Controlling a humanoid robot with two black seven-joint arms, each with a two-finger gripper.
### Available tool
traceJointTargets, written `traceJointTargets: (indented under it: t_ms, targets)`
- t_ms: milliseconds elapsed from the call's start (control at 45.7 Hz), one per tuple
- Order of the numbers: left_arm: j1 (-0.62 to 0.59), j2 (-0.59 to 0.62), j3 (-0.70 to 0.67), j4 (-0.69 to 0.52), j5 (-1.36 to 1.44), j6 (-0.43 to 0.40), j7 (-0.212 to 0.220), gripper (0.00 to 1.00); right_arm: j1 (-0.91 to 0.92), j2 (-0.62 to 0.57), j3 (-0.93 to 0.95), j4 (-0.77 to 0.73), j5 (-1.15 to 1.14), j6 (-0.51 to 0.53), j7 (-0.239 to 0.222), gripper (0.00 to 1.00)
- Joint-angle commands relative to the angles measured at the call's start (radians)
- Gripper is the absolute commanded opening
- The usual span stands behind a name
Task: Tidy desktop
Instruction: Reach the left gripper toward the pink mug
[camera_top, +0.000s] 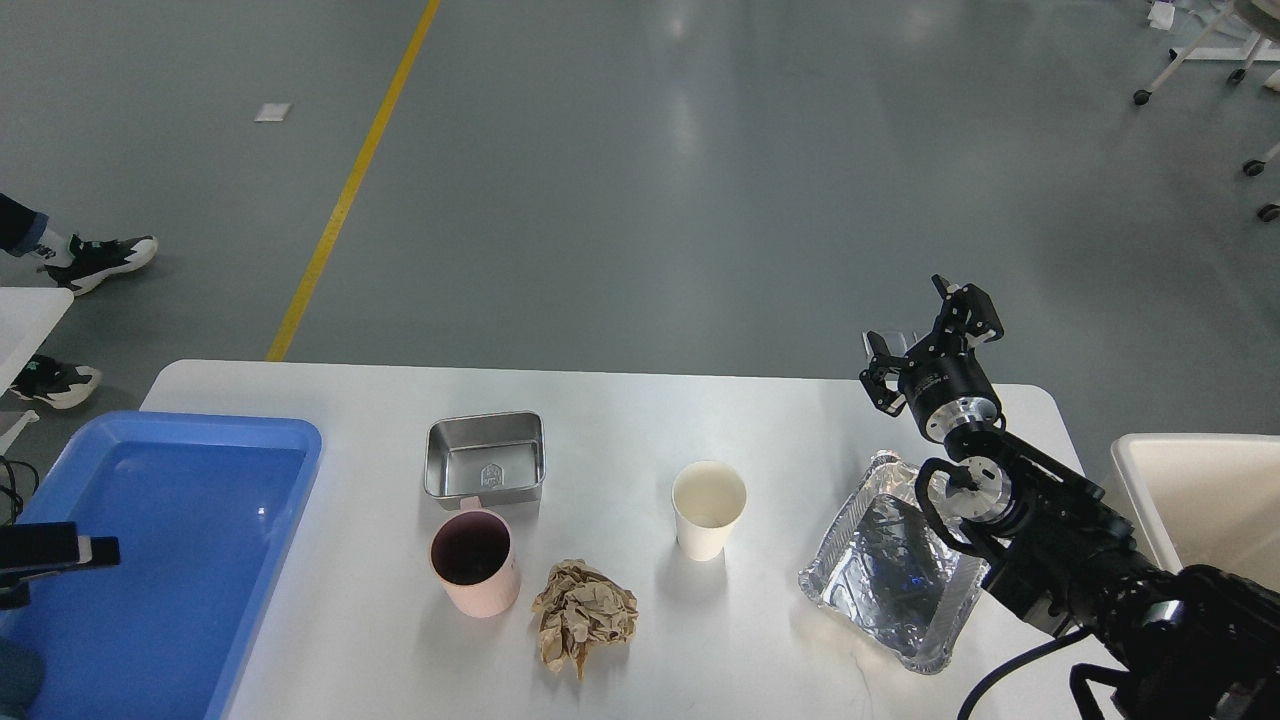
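Bench (640, 420) spans centre of view, carrying steel tray (486, 459), pink mug (474, 562), crumpled paper (583, 615), paper cup (708, 508), foil tray (890, 575). Right pincer (935, 335) over far right edge, released, empty. Left pincer (60, 555) only partly in view at left edge over blue bin (160, 560); state cannot tell.

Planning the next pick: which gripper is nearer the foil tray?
Right gripper, open above the foil tray's far edge. The left gripper is far off over the blue bin.
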Motion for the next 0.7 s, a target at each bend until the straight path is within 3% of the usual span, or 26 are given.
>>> traceJointTargets:
  t_ms: [0,87,350,612,678]
  targets:
    - [-0.047,0.101,-0.026,0.000,0.035,-0.073,-0.038,0.98,-0.002,0.000,0.000,-0.001,-0.001,0.000,0.000,1.00]
    - [-0.078,0.151,-0.045,0.000,0.057,-0.126,-0.059,0.98,-0.002,0.002,0.000,0.002,-0.001,0.000,0.000,1.00]
    - [-0.144,0.234,-0.083,0.017,0.075,-0.251,-0.058,0.98,0.000,0.002,0.000,0.004,-0.001,0.000,0.000,1.00]
    - [-0.168,0.214,-0.089,0.020,0.106,-0.251,-0.046,0.98,-0.002,0.000,0.000,0.004,0.000,0.000,-0.001,1.00]
    - [-0.178,0.169,-0.094,0.023,0.106,-0.242,-0.021,0.98,-0.002,0.000,0.000,0.002,-0.001,0.000,-0.001,1.00]
